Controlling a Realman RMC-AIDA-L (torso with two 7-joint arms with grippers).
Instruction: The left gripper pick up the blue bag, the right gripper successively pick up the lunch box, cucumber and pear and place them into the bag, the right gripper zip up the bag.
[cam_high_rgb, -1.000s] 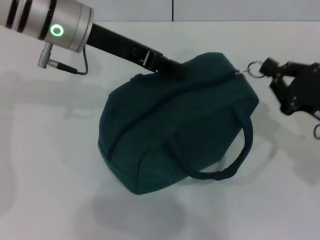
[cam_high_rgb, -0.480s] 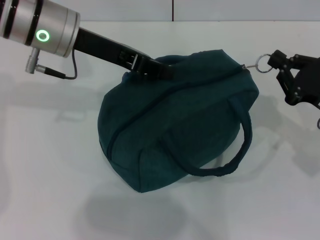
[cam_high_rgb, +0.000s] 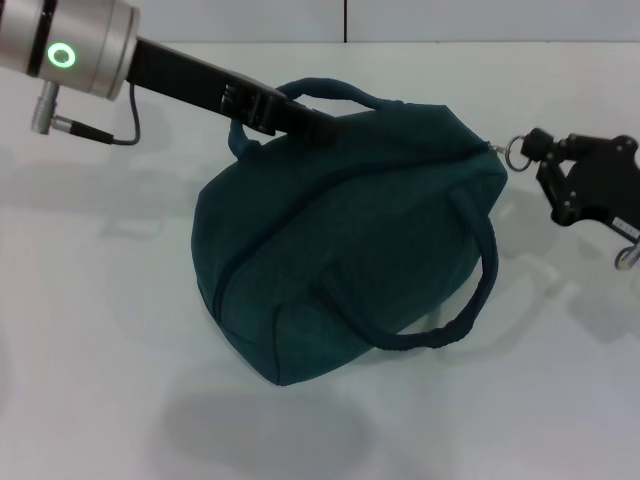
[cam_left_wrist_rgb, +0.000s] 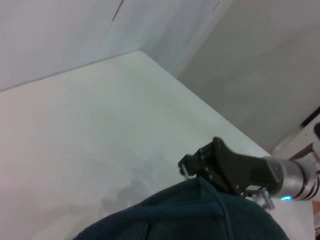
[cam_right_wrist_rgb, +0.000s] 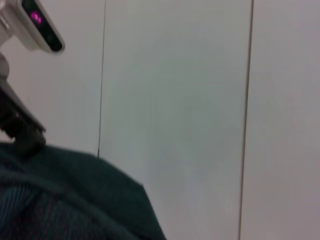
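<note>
Teal fabric of the blue bag (cam_high_rgb: 340, 240) is resting mid-table, zipped along its top; since a moment ago its far handle (cam_high_rgb: 325, 92) is lifting clear as my left gripper (cam_high_rgb: 300, 118) draws back left, pinching the bag's far top edge; my right gripper (cam_high_rgb: 540, 150) is dropping slightly at the bag's right end, fingers closed on the metal ring pull (cam_high_rgb: 516, 153); both arms are reaching in low from the sides.

Bright, even overhead light washes the white counter (cam_high_rgb: 100, 330), the bag (cam_high_rgb: 340, 250) throws soft grey shadows, and both wrist views look hazy.
</note>
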